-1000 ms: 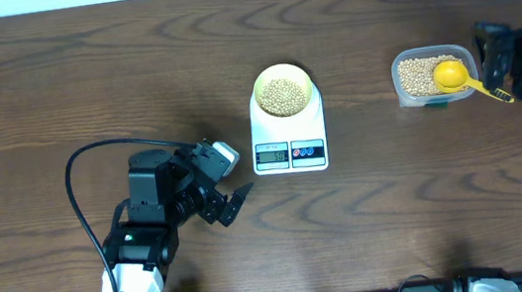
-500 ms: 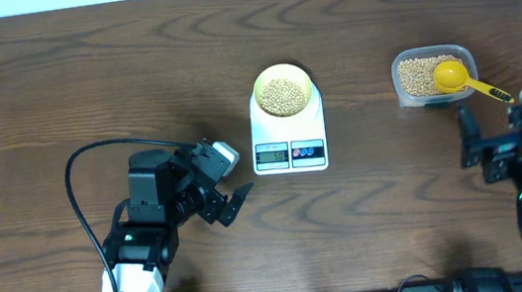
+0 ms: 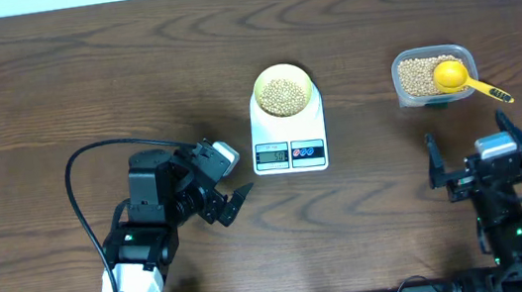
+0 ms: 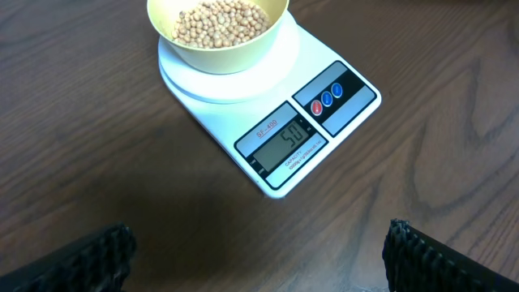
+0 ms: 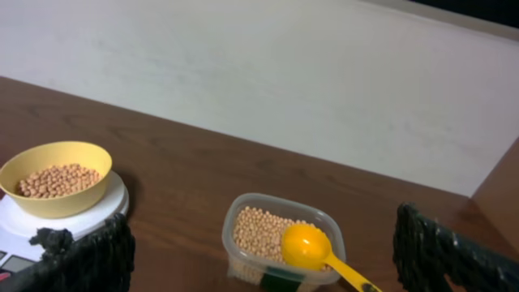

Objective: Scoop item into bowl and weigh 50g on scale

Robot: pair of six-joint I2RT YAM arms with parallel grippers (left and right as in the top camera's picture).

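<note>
A dark brown wooden table with bold grain fills the overhead view; behind its far edge stands a plain pale wall; a black cable loops over the wood beside the left arm.

The white scale sits mid-table, between 1 and 2 o'clock from the left claw and near it; the yellow-green bowl stands on the scale's round plate at 1 o'clock, filled with tan beans; the display reads 50. The left claw is spread wide and grips nothing.

The right claw hangs above the wood, also spread wide and empty. At 11 o'clock from it lies a clear plastic tub of beans, with a yellow scoop resting in it, handle over the rim; the bowl and scale are well apart, near 10 o'clock.
</note>
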